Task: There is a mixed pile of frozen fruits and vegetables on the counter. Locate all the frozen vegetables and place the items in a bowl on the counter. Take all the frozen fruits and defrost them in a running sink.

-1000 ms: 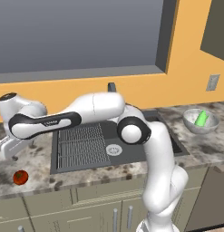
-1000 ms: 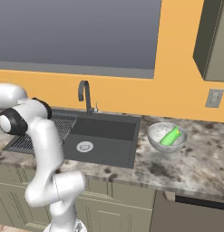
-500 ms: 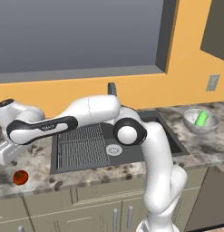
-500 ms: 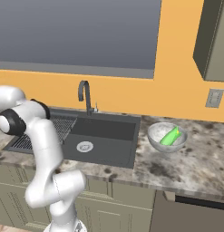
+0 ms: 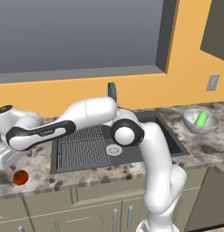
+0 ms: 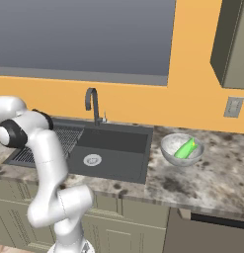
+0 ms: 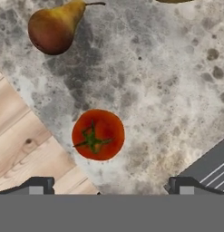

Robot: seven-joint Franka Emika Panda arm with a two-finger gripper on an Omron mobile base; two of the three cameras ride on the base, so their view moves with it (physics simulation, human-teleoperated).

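Observation:
In the hand view, a red tomato (image 7: 98, 134) with a green stem lies on the speckled counter (image 7: 168, 90). My gripper (image 7: 112, 185) hangs above it, open, with the dark fingertips (image 7: 38, 185) wide apart and nothing between them. A reddish-brown, pear-shaped fruit (image 7: 54, 28) lies beyond the tomato. From the left base view, the gripper (image 5: 7, 159) is far left of the sink (image 5: 118, 136), just above the tomato (image 5: 20, 176). The greyish bowl (image 5: 191, 123) on the right counter holds the light-green vegetable (image 5: 202, 118). The right base view has the bowl (image 6: 168, 148), the vegetable (image 6: 185, 148) and the sink (image 6: 113, 148).
The counter's front edge runs close beside the tomato, with wooden floor (image 7: 22, 149) below it. The sink's ribbed rack (image 7: 213, 167) is on the other side. A dark arched faucet (image 6: 94, 104) stands behind the basin. A yellowish sliver (image 7: 174, 1) shows at the hand view's top edge.
The arm has swung a little further left and the hand has come down towards the counter near the tomato. The jaws stayed open. The foods and bowl have not moved.

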